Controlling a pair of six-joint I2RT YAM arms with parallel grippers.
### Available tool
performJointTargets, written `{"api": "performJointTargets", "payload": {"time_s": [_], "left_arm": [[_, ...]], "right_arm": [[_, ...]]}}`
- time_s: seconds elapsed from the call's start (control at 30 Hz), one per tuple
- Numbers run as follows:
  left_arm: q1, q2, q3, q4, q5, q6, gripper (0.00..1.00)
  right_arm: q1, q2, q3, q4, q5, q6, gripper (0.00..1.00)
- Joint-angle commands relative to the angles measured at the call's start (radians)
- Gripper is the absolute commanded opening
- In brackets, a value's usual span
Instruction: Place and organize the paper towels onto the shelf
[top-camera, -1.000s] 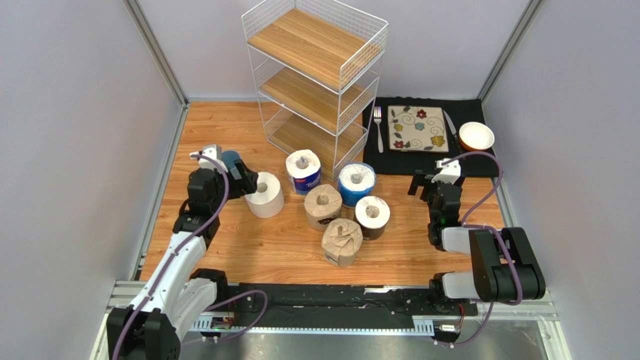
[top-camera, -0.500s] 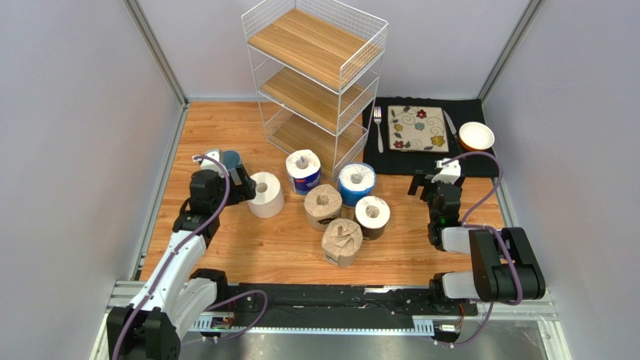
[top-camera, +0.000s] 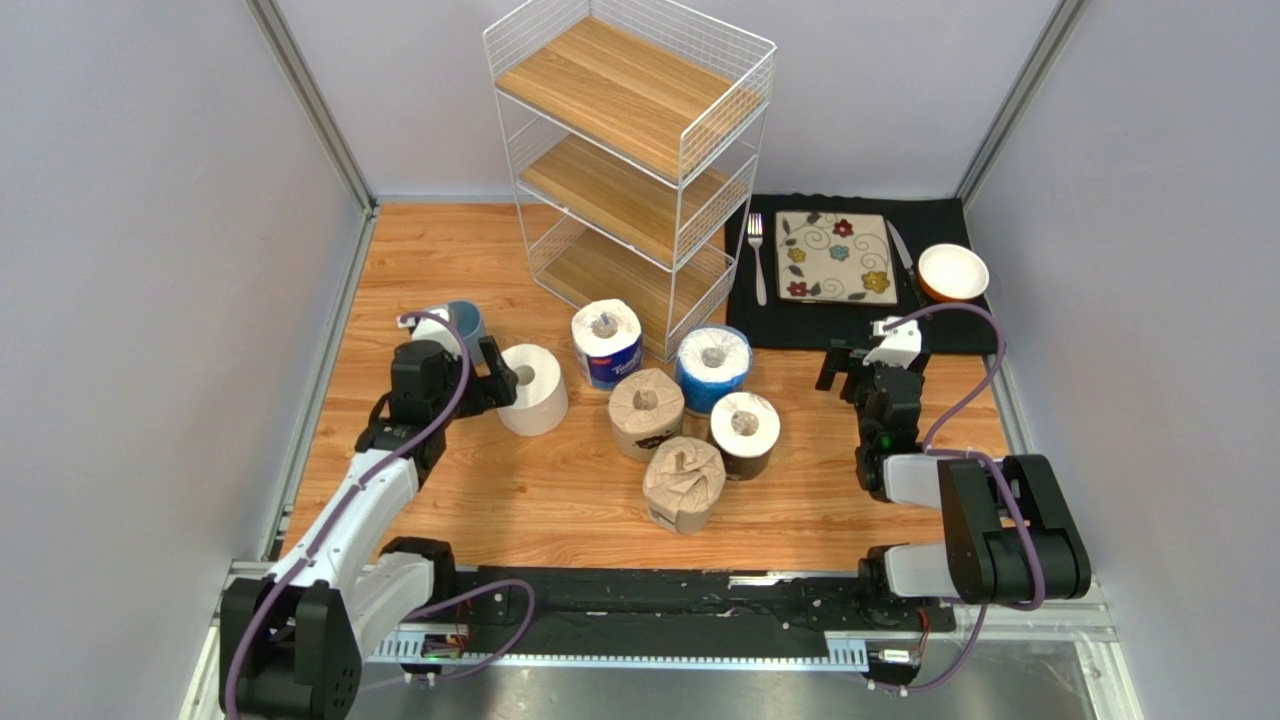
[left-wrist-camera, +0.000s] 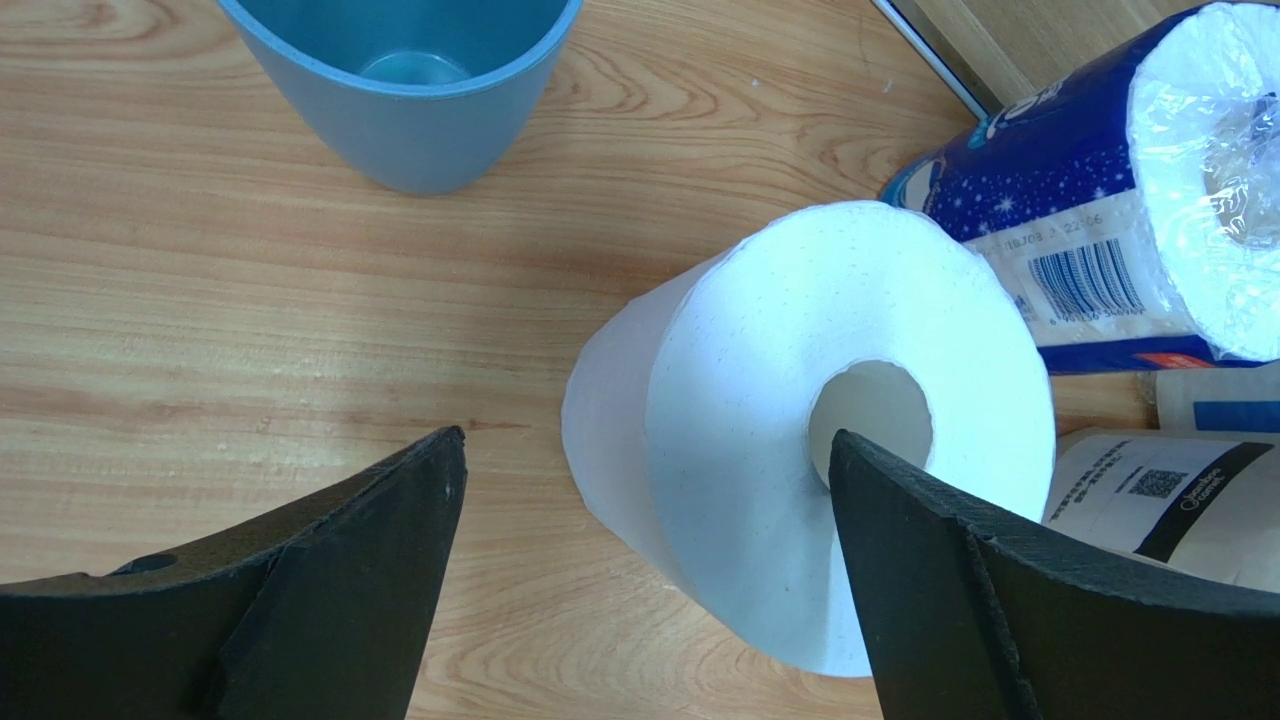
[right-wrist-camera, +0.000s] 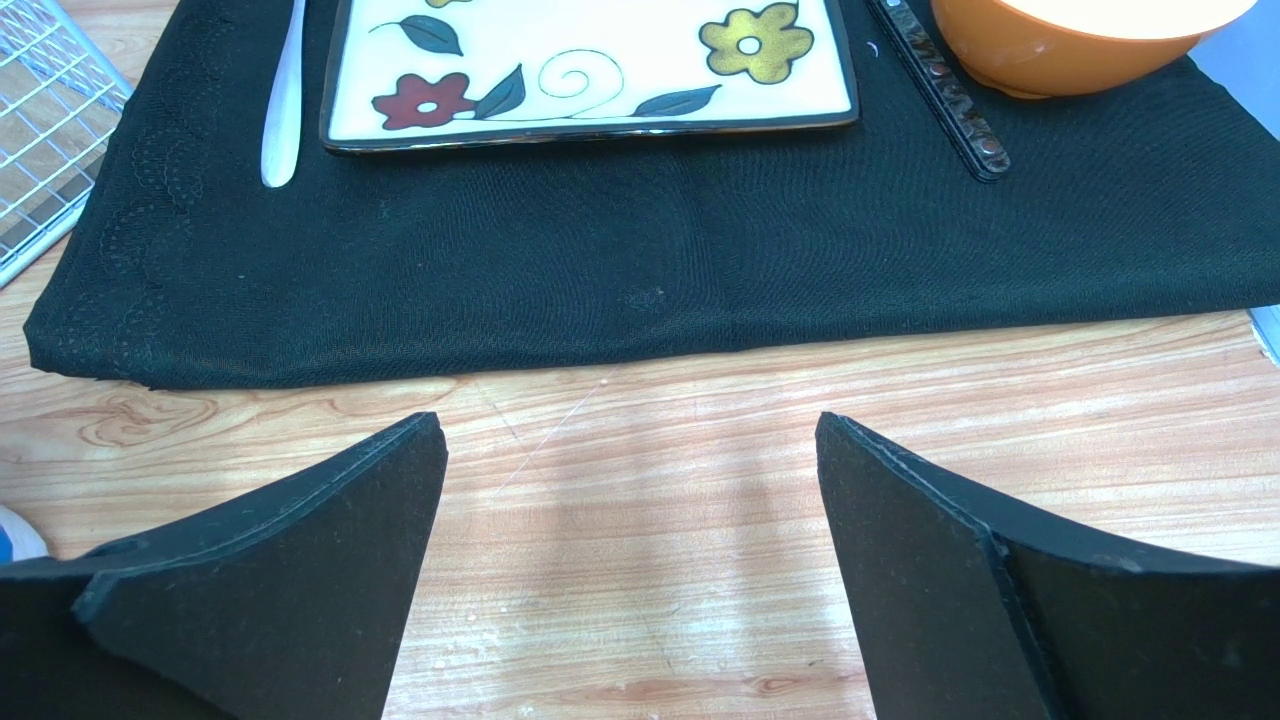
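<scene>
A: Where's the left gripper (left-wrist-camera: 643, 495)?

B: Low over the table (top-camera: 496, 495), jaws wide apart, nothing clamped. The plain white roll (left-wrist-camera: 751, 435) stands right in front, partly btwn the fingers (left-wrist-camera: 346, 570). It's close to one finger, can't tell if it touches. The blue cup (top-camera: 463, 320) is just behind.

A: Other rolls?

B: All on the table in a cluster, front of the shelf (top-camera: 631, 150). The blue-label roll (top-camera: 607, 342) and blue-wrapped roll (top-camera: 712, 368) are nearest it. Then the tan roll (top-camera: 646, 413) and dark-wrapped roll (top-camera: 745, 432). The crumpled tan roll (top-camera: 684, 483) is closest to the arms. Shelf boards are bare, all 3 tiers.

A: And the right gripper (right-wrist-camera: 631, 495)?

B: Jaws spread too, holding nothing. It's over bare wood by the black cloth (right-wrist-camera: 676, 285), w/ the flowered plate (right-wrist-camera: 586, 68), fork (top-camera: 756, 255), knife (top-camera: 899, 248) and orange bowl (right-wrist-camera: 1067, 30) on it.
</scene>
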Motion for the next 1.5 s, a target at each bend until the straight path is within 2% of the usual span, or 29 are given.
{"api": "performJointTargets", "payload": {"time_s": [0.0, 0.33, 0.77, 0.97, 1.1, 1.3, 1.4, 1.47], "left_arm": [[-0.003, 0.016, 0.018, 0.033, 0.005, 0.01, 0.99], [-0.005, 0.063, 0.033, 0.046, -0.009, 0.012, 0.98], [-0.079, 0.143, 0.088, 0.032, 0.029, 0.101, 0.57], [-0.091, 0.16, 0.093, 0.014, 0.018, 0.115, 0.56], [-0.094, 0.172, 0.096, 0.004, 0.023, 0.119, 0.63], [-0.103, 0.195, 0.104, -0.008, 0.028, 0.127, 0.68], [-0.106, 0.208, 0.107, -0.013, 0.028, 0.128, 0.68], [-0.106, 0.217, 0.107, -0.014, 0.031, 0.128, 0.65]], "right_arm": [[0.001, -0.011, 0.024, 0.027, 0.005, -0.006, 0.99], [0.001, -0.013, 0.024, 0.027, 0.003, -0.006, 1.0], [0.003, -0.013, 0.026, 0.027, 0.005, -0.006, 0.99], [0.003, -0.013, 0.024, 0.028, 0.005, -0.006, 0.99], [0.001, -0.013, 0.024, 0.028, 0.005, -0.006, 0.99], [0.003, -0.014, 0.024, 0.028, 0.005, -0.007, 0.99], [0.003, -0.014, 0.024, 0.028, 0.005, -0.006, 0.99], [0.001, -0.013, 0.024, 0.028, 0.005, -0.006, 0.99]]}}
